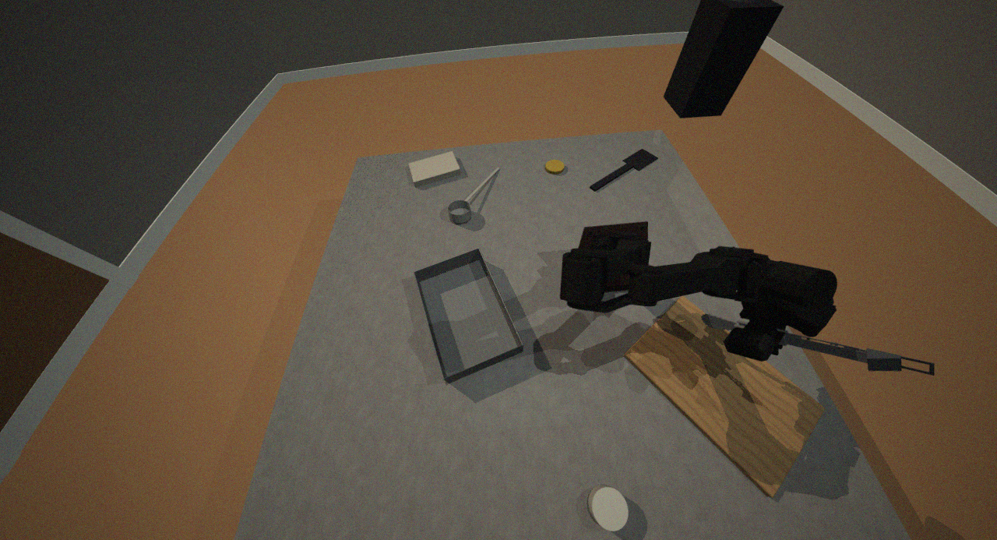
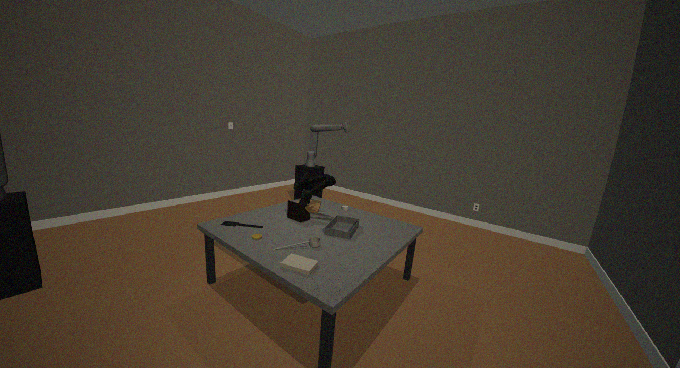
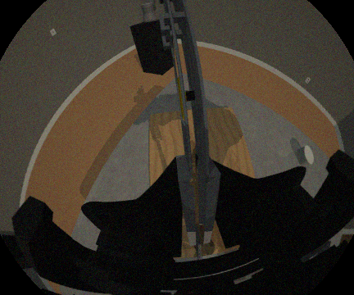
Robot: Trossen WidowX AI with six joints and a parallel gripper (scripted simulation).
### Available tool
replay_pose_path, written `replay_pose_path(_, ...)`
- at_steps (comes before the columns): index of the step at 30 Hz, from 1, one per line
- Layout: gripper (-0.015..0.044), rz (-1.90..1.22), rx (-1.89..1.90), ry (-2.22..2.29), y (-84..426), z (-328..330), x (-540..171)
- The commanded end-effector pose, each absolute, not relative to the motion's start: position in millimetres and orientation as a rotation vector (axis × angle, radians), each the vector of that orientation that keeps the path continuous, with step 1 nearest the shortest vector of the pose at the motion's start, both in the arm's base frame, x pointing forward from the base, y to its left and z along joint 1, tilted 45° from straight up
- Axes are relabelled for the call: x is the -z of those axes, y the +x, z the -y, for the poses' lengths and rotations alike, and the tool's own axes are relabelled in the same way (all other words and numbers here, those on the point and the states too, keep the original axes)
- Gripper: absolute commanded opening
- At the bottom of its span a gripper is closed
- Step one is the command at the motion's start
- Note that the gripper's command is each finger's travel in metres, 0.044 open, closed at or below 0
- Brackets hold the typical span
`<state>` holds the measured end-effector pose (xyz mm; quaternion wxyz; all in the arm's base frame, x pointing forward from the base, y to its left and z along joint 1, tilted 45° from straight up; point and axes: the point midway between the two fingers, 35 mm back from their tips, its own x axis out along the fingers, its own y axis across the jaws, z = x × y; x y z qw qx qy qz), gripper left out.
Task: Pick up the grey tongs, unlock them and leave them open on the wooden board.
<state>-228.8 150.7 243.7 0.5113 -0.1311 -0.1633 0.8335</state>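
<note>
Brown rectangular wooden board (image 1: pixel 704 404) (image 2: pixel 313 206) (image 3: pixel 165 139) awaits placement. Your long grey metal tongs (image 1: pixel 846 347) (image 3: pixel 200 135) are lifted above it, pinched in the black claw (image 1: pixel 752 341) (image 2: pixel 297 186) (image 3: pixel 187 160); pickup is done, release remains, unlocking cannot be confirmed.

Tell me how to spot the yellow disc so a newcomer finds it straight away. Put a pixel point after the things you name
On the grey table (image 1: pixel 390 425) (image 2: pixel 366 266), look along the edge where the black spatula (image 1: pixel 624 169) (image 2: pixel 241 224) lies. The small round disc (image 1: pixel 554 166) (image 2: pixel 256 236) is between it and the cream block (image 1: pixel 434 167) (image 2: pixel 299 263), the only yellow thing there.
</note>
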Motion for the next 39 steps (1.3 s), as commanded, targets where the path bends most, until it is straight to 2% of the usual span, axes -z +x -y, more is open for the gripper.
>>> replay_pose_path(1,-0.015,0.363,-2.024,-0.337,-237,-151,-249)
replay_pose_path(20,-0.015,0.212,-2.028,-0.582,-261,-157,-254)
replay_pose_path(39,-0.015,0.028,-1.922,-0.832,-259,-159,-258)
